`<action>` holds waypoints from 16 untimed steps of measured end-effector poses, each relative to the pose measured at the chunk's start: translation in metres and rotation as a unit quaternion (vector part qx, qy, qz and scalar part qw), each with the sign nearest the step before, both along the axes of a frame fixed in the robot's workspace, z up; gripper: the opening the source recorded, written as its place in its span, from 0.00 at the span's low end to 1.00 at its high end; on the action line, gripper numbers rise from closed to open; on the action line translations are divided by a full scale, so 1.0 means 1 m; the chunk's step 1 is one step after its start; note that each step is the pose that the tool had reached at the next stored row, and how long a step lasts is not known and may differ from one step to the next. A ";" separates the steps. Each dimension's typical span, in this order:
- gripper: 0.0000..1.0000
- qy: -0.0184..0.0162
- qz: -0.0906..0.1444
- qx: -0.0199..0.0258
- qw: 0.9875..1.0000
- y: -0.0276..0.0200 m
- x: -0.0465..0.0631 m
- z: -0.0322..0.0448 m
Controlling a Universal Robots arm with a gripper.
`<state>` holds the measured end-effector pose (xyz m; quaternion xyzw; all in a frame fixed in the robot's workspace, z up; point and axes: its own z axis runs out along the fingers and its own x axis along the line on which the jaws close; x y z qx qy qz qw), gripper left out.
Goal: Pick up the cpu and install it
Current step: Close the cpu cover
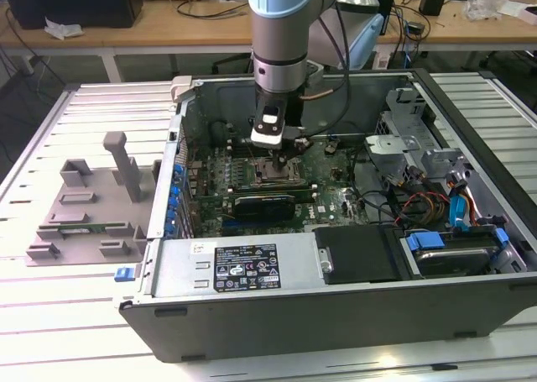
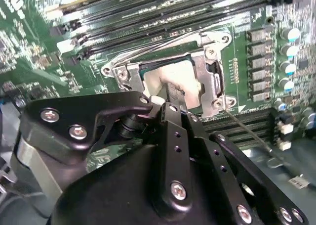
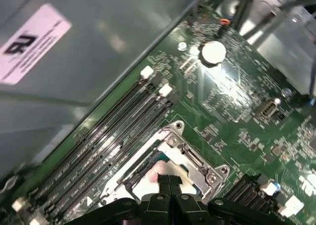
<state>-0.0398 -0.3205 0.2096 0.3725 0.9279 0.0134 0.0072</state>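
open computer case (image 1: 336, 315), cpu (image 2: 165, 76) lying in its socket (image 2: 208, 69), gripper (image 2: 175, 92) fingers closed together touching cpu, grey tray (image 1: 80, 221) at case's 9 o'clock

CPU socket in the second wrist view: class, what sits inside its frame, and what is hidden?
The cpu lies inside the socket frame. The claw covers part of it, and whatever is beneath the cpu cannot be seen.

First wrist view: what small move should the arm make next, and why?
Probably a short, straight lift of the pincer. Its tips, pressed together, sit at the pale cpu, which seems to lie flat inside the open socket frame on the motherboard. It looks placed, though I cannot tell whether it is fully home. Rising straight should avoid dragging it sideways.
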 end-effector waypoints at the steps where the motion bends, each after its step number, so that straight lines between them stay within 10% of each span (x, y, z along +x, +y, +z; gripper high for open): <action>1: 0.11 0.000 0.020 0.000 1.000 0.0000 0.000 -0.0002; 8: 0.11 0.000 0.111 -0.001 0.994 0.0000 0.000 -0.0011; 16: 0.11 0.000 0.221 -0.002 0.975 0.0000 0.000 -0.0024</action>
